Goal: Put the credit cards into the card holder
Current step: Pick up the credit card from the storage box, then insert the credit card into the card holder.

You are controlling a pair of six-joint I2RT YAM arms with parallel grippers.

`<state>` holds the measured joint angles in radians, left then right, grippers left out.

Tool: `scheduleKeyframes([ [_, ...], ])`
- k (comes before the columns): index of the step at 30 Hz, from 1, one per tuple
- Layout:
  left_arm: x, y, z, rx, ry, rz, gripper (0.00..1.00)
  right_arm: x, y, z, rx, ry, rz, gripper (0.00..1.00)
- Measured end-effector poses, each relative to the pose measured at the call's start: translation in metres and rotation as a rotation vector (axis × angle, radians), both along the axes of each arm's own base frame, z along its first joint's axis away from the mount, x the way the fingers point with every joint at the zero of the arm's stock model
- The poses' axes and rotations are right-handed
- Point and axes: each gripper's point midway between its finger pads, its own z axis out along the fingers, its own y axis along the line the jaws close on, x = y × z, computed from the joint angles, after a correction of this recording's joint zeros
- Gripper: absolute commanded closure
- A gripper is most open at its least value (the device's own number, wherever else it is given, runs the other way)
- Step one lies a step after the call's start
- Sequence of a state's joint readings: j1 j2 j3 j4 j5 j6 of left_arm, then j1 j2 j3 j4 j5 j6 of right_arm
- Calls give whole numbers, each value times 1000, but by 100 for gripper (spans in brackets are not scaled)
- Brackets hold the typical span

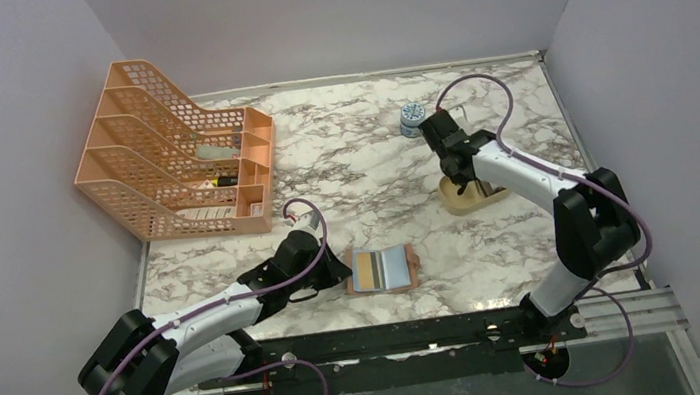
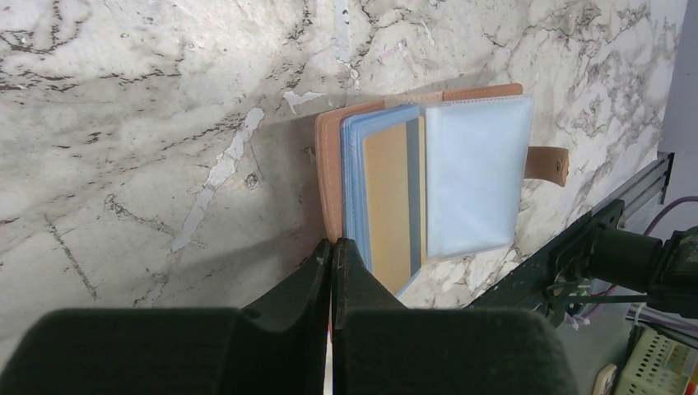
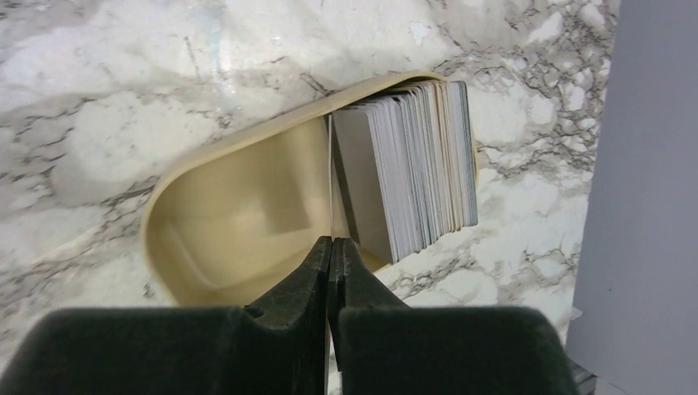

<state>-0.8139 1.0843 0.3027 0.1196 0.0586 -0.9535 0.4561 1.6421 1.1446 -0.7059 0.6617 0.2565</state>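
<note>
The card holder (image 1: pixel 383 268) lies open on the marble near the front, tan leather with clear sleeves. In the left wrist view its leather cover (image 2: pixel 331 164) is on the left, a gold-brown card (image 2: pixel 391 206) sits in a sleeve, and the strap (image 2: pixel 547 163) sticks out to the right. My left gripper (image 2: pixel 336 241) is shut, pinching the cover's near-left edge. My right gripper (image 3: pixel 332 239) is shut on one thin card (image 3: pixel 331 181), seen edge-on, over the beige oval tray (image 3: pixel 230 214). A stack of grey and pale credit cards (image 3: pixel 411 164) stands in that tray.
A peach mesh file organiser (image 1: pixel 176 163) stands at the back left. A small blue-patterned jar (image 1: pixel 410 120) stands behind the tray (image 1: pixel 472 198). A black rail (image 1: pixel 423 335) runs along the near edge. Grey walls close in the table on three sides.
</note>
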Motion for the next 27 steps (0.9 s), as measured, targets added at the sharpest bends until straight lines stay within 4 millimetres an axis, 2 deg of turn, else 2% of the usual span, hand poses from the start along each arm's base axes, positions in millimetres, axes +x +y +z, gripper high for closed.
scheduleKeyframes([
  [11, -4, 5, -1, 20, 11, 1, 68, -20, 38, 40, 294, -36, 111, 99],
  [17, 0, 5, 7, 21, 2, 10, 56, -40, 73, 79, 549, -105, 220, 99],
  [19, 2, 5, 11, 17, -9, 17, 54, -50, 86, 85, 635, -116, 261, 99],
  [22, 3, 4, 16, 12, -18, 22, 53, -67, 108, 84, 762, -100, 315, 99],
  [27, 6, 2, 21, -1, -29, 26, 46, -108, 153, 63, 1004, 6, 402, 99],
])
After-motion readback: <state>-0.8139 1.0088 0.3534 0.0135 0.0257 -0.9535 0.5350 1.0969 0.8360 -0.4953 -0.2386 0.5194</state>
